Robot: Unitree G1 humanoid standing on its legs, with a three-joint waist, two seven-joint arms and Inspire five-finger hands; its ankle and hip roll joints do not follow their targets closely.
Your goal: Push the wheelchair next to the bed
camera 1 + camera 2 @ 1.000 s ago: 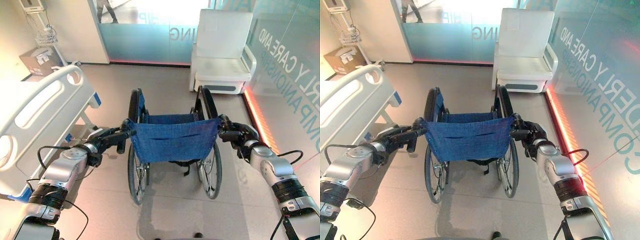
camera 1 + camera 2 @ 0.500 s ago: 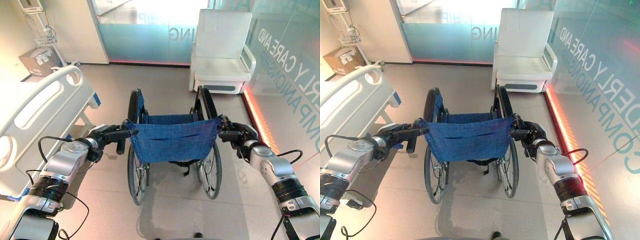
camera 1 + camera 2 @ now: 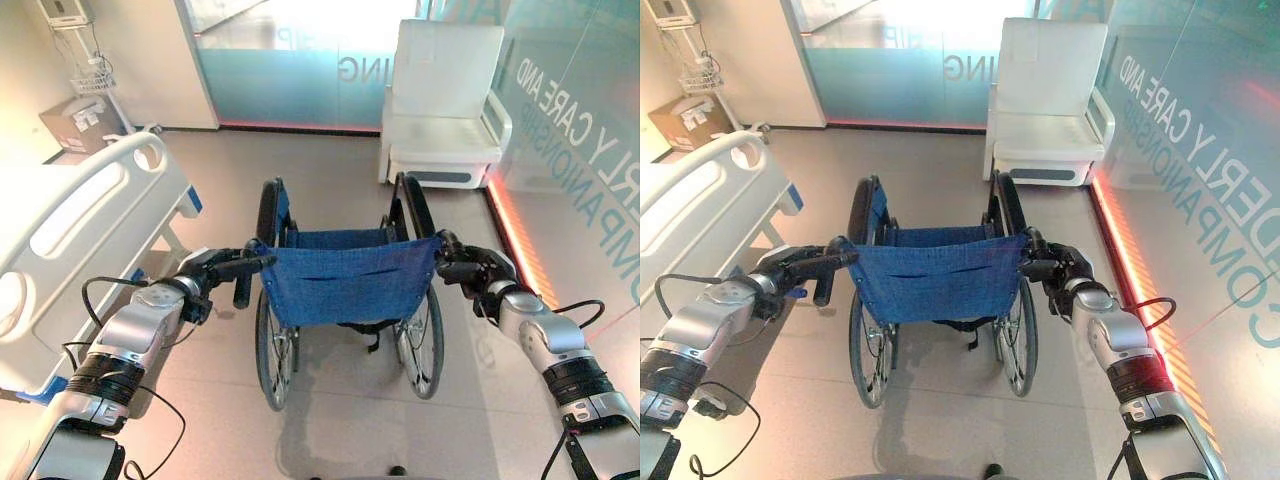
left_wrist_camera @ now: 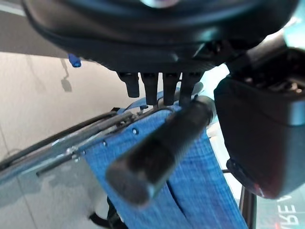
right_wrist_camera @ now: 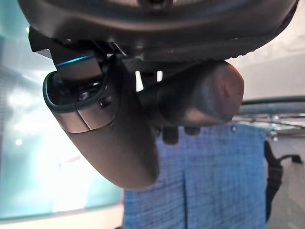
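Observation:
A wheelchair point(image 3: 345, 280) with a blue cloth back stands in the middle of the floor, its back towards me. The white bed point(image 3: 70, 215) with its side rail lies to the left, a short gap away from the chair. My left hand point(image 3: 207, 275) is at the left push handle point(image 4: 162, 143), which lies between its straight, open fingers and its thumb point(image 4: 262, 133). On the other side, my right hand point(image 3: 478, 272) is wrapped round the right push handle point(image 5: 200, 98), with the thumb point(image 5: 105, 138) over it.
A white armchair point(image 3: 445, 100) stands ahead on the right against a glass wall point(image 3: 580, 120), with a lit orange strip point(image 3: 515, 235) along the floor. A cardboard box point(image 3: 75, 118) and a wire rack sit at the far left corner. Open floor lies ahead of the wheelchair.
My left forearm has swung slightly inward towards the chair, the hand staying at its handle. The wheelchair and my right hand have hardly moved.

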